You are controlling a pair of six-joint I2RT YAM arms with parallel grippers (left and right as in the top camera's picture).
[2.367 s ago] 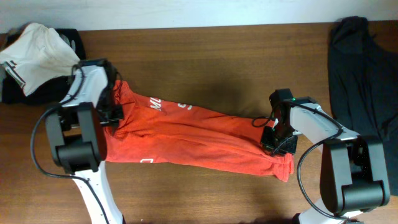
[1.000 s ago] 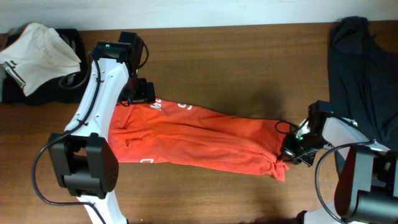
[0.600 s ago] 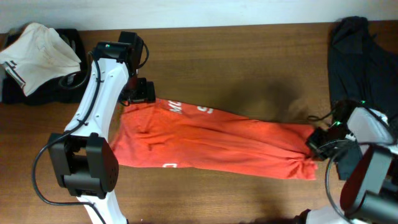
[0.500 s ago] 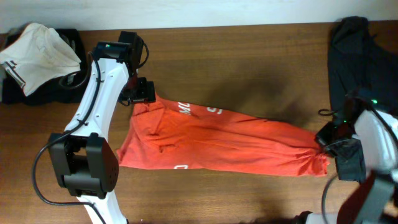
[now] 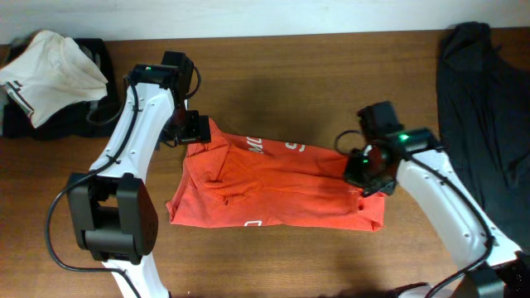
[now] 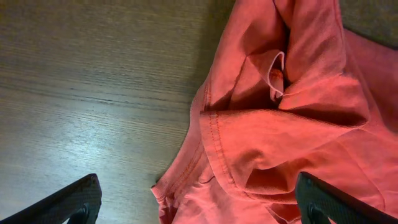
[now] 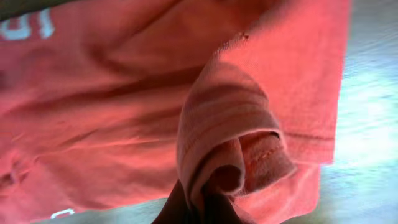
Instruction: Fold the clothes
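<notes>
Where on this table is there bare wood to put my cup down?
The table is bare beyond the T-shirt and along the near edge in front of it. Crowded: white cloth far left, dark garment far right.

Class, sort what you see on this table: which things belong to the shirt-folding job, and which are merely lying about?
Belongs to the job:
red-orange T-shirt
right gripper, shut on a bunch of the shirt
left gripper, open over the shirt's other end

Just lying about:
white garment and black garment under it, at the table's left end
dark garment at the right end
</notes>
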